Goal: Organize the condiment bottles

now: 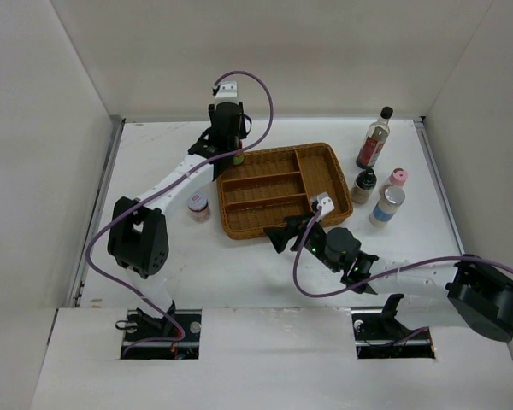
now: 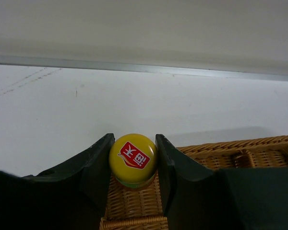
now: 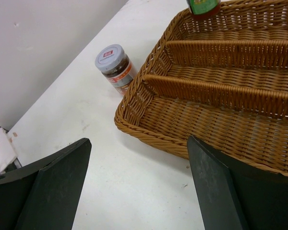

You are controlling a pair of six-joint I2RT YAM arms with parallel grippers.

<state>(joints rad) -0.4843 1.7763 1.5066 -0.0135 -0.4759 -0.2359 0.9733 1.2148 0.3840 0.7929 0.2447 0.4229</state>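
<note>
Left gripper (image 2: 134,140) pinches the yellow-capped sauce bottle (image 2: 133,158) just below its cap, upright above the wicker tray's (image 3: 136,103) far-left corner. Right gripper (image 3: 138,142) has its fingers spread wide, holding nothing, near the tray's front edge.

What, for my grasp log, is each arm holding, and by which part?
Left jaws clamp the yellow-capped bottle at its cap. Right jaws stand open, holding nothing.
</note>
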